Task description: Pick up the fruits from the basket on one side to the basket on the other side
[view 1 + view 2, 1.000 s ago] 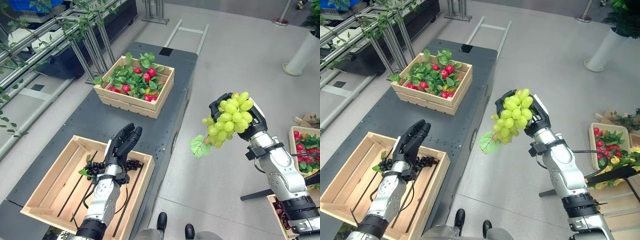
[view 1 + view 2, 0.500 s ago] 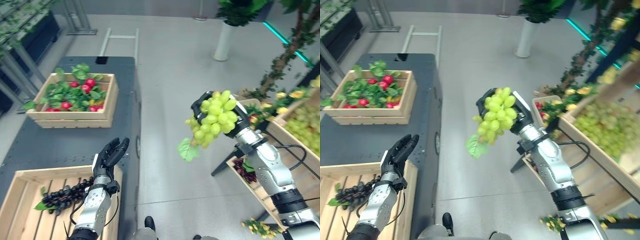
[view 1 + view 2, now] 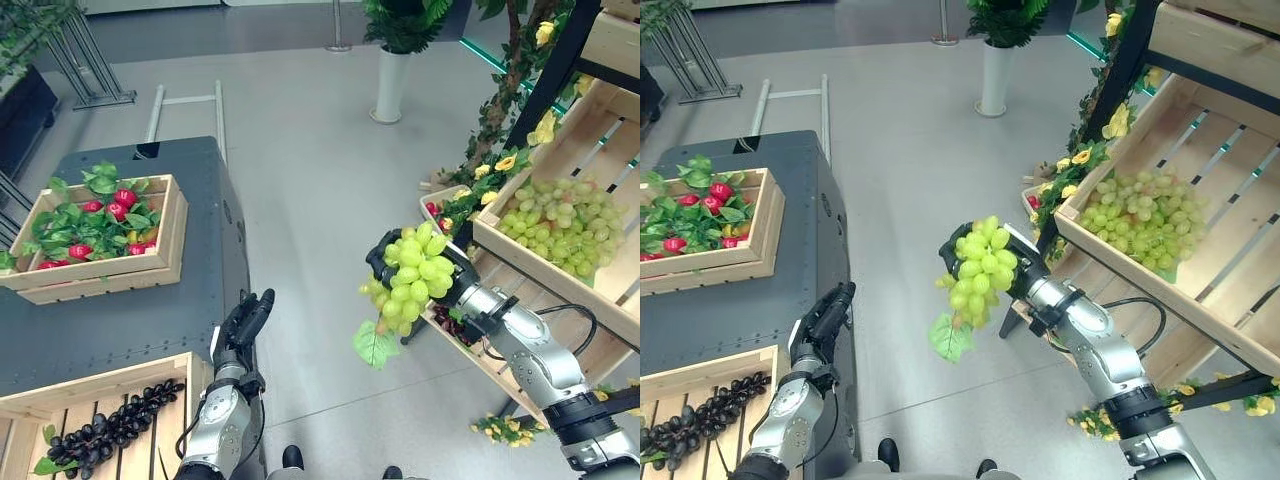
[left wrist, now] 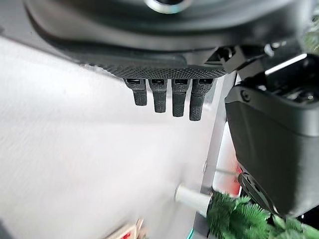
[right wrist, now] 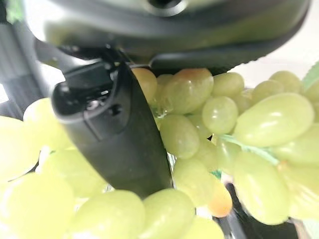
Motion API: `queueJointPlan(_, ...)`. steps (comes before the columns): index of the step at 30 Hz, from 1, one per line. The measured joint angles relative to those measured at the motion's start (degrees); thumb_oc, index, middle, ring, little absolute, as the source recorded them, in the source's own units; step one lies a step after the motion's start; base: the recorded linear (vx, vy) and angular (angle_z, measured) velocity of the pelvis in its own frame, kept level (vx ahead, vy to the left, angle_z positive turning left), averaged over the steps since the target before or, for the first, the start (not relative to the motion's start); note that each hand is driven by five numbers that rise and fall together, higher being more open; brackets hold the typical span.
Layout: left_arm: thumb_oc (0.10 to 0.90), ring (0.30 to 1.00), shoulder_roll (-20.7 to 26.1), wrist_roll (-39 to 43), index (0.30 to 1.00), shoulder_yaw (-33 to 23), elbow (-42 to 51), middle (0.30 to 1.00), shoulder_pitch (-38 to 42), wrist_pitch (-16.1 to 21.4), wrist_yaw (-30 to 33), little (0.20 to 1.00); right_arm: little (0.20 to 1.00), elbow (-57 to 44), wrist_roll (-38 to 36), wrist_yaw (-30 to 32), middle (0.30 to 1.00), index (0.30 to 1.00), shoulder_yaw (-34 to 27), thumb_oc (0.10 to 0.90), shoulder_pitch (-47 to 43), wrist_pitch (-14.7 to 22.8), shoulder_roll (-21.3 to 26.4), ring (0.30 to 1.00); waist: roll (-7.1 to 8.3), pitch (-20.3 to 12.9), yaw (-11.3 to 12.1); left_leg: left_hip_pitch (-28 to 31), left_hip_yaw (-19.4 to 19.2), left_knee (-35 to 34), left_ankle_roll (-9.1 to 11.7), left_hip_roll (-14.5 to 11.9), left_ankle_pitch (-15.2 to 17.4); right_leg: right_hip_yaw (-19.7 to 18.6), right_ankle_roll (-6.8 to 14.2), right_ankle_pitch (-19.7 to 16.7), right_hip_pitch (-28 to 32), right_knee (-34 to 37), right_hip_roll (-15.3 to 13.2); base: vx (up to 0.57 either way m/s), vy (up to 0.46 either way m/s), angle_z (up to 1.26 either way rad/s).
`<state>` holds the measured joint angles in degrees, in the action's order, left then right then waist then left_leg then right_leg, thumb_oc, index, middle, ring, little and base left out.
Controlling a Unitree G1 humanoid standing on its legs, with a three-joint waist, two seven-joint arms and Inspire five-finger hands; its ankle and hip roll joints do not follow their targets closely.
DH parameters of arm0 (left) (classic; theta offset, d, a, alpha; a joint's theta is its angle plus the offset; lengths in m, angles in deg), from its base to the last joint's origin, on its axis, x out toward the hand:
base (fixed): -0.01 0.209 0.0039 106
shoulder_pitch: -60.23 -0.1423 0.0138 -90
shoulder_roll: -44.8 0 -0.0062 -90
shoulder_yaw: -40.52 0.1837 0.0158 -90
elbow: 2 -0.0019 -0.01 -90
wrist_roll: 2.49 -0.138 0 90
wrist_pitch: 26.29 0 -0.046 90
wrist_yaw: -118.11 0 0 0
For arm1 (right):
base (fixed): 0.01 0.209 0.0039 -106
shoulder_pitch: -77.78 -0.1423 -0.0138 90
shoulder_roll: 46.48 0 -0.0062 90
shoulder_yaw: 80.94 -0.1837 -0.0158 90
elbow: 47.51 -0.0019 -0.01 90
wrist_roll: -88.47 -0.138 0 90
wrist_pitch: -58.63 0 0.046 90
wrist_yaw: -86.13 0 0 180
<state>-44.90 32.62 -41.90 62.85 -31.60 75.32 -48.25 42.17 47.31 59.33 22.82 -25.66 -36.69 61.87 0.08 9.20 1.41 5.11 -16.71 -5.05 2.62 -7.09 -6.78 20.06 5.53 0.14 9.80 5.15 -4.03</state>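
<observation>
A dark table [image 3: 120, 320] stands at left, bearing a far wooden crate of red fruit and green leaves [image 3: 95, 235] and a near slatted wooden crate [image 3: 60, 405] where a bunch of dark grapes [image 3: 110, 428] lies. At right, a slanted wooden display bin [image 3: 1200, 250] holds a heap of green grapes [image 3: 1140, 215]. Between table and bin, above the grey floor [image 3: 310, 170], the right hand [image 3: 450, 285] curls its fingers round a bunch of green grapes [image 3: 405, 280], a green leaf [image 3: 373, 345] dangling below. The left hand [image 3: 245, 325] hovers at the table's near right edge, fingers straight and together, holding nothing.
</observation>
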Motion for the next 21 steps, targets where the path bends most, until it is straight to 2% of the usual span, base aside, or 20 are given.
queueJointPlan(3, 0.8, 0.9, -0.03, 0.09, 0.9, -0.07, -0.02, 0.9, -1.49, 0.0, -0.04, 0.9, 0.3, -1.32, -0.02, -2.31, 0.3, 0.3, 0.02, 0.4, 0.87, -0.78, 1.88, 0.3, -0.7, -0.43, 0.38, -0.07, 2.74, 0.08, 0.04, 0.06, -0.02, -2.53, 0.0, 0.0, -0.74, 0.01, 0.03, -0.21, 0.042, -0.11)
queueJointPlan(4, 0.8, 0.9, -0.03, 0.1, 0.9, -0.07, -0.02, 0.9, -1.77, 0.0, -0.06, 0.9, 0.3, -1.31, -0.03, -2.47, 0.3, 0.3, 0.03, 0.4, 0.74, -0.86, 2.43, 0.3, -0.77, -0.49, 0.72, -0.17, 5.11, 0.11, 0.09, 0.12, 0.01, -4.28, -0.01, -0.01, -1.26, 0.02, -0.11, -0.16, 0.153, -0.41)
queueJointPlan(5, 0.8, 0.9, -0.01, 0.62, 0.9, -0.08, -0.07, 0.9, -2.07, 0.01, 0.09, 0.9, 0.3, -1.27, -0.05, -2.48, 0.3, 0.3, 0.28, 0.4, 0.07, -1.04, 2.61, 0.3, -0.52, -0.6, 1.22, -0.69, 9.04, 1.05, 0.23, 0.66, 0.1, -8.61, -0.33, 0.02, -2.52, -0.4, -0.37, -0.17, 0.185, -0.56)
queueJointPlan(7, 0.8, 0.9, -0.05, 1.3, 0.9, -0.06, -0.17, 0.9, -3.04, 0.01, 0.26, 0.9, 0.3, -1.53, -0.24, -2.5, 0.3, 0.3, 0.99, 0.4, -1.53, -1.08, 2.66, 0.3, 0.19, -0.68, 1.86, -1.42, 13.2, 3.45, -0.1, 2.45, 0.73, -13.88, 0.56, -1.03, -4.2, -0.97, -1.69, -0.15, 0.274, -0.98)
queueJointPlan(9, 0.8, 0.9, -0.2, 1.27, 0.9, 0.07, -0.15, 0.9, -3.52, 0.02, 0.33, 0.9, 0.3, -2.76, -1.45, -2.47, 0.3, 0.3, 0.62, 0.4, -2.13, -1.06, 3.13, 0.3, -0.74, -1.26, 1.21, -0.79, 14.49, 2.53, -0.83, 2.96, 2.5, -16.44, 1.7, -2.34, -5.16, -0.91, -2.25, -0.11, 0.315, -0.81)
queueJointPlan(10, 0.8, 0.9, -0.06, 1.21, 0.9, 0.09, -0.17, 0.9, -3.33, 0.06, 0.43, 0.9, 0.3, -3.53, -2.25, -2.28, 0.3, 0.3, -0.03, 0.4, -1.89, -0.94, 2.62, 0.3, -1.5, -1.53, -0.34, 0.39, 14.49, -0.43, 0.17, 3.02, 3.03, -16.71, 2.53, -2.89, -5.15, -0.36, -2.15, -0.15, 0.236, -0.34)
queueJointPlan(13, 0.8, 0.9, 0.48, 0.8, 0.9, 0.73, -1.36, 0.9, -1.23, 0.25, 0.29, 0.9, 0.3, -5.85, -2.2, -0.28, 0.3, 0.3, -0.32, 0.4, 1.22, -0.77, 0.23, 0.3, 1.12, -1.61, -1.4, 0.37, 12.99, -0.58, -1.58, 5.27, 2.94, -15.94, 3.89, -4.39, -6.4, -0.31, -4.56, -0.13, 0.17, -0.29)
queueJointPlan(15, 0.8, 0.9, 1.17, -1.07, 0.9, 1.18, -1.45, 0.9, -1.35, 0.37, -0.11, 0.9, 0.3, -6.51, -2.19, 0.02, 0.3, 0.3, -0.3, 0.4, 2.82, -0.71, -1.1, 0.3, 1.99, -1.5, -1.89, 0.28, 11.37, -0.59, -2.41, 5.79, 3.18, -14.4, 3.96, -4.52, -8.63, -2.76, -5.29, -0.18, 0.138, -0.41)
queueJointPlan(16, 0.8, 0.9, 1.53, -1.18, 0.9, 1.18, -1.72, 0.9, -1.51, 0.37, -0.11, 0.9, 0.3, -6.85, -2.19, 0.41, 0.3, 0.3, -0.31, 0.4, 3.39, -0.7, -1.25, 0.3, 2.29, -1.43, -2.21, 0.31, 10.17, -0.52, -2.61, 6.43, 3.4, -13.76, 3.82, -5.12, -10.06, -4.48, -5.49, -0.17, 0.107, -0.58)
queueJointPlan(18, 0.8, 0.9, 2.66, -0.98, 0.9, 1.05, -2.43, 0.9, -1.7, 0.38, -0.15, 0.9, 0.3, -6.57, -2.15, 0.49, 0.3, 0.3, -0.42, 0.4, 3.05, -0.7, -1.18, 0.3, 1.73, -0.95, -1.66, 0.2, 7.3, -0.59, -3.12, 5.36, 3.61, -12.73, 3.23, -7.3, -13.73, -7.28, -4.65, -0.07, 0.003, -0.82)
queueJointPlan(19, 0.8, 0.9, 3.57, -0.55, 0.9, 0.91, -2.92, 0.9, -1.68, 0.38, -0.2, 0.9, 0.3, -6.41, -2.12, 0.5, 0.3, 0.3, -0.66, 0.4, 3.28, -0.58, -0.74, 0.3, 1.8, -0.69, -2.52, 0.33, 6.65, -0.6, -3.44, 5.1, 3.57, -11.97, 3.53, -7.8, -13.9, -7.11, -5.06, -0.04, -0.069, -0.62)
queueJointPlan(21, 0.8, 0.9, 4.0, -0.46, 0.9, 0.87, -2.82, 0.9, -1.6, 0.46, -0.71, 0.9, 0.3, -6.42, -2.06, 0.52, 0.3, 0.3, -1.02, 0.4, 3.65, -0.01, 2.46, 0.3, 1.5, -0.5, -3.0, 0.39, 6.33, -0.6, -3.75, 4.64, 3.19, -10.05, 0.87, -6.07, -12.68, -8.06, -5.56, -0.07, -0.166, -0.15)
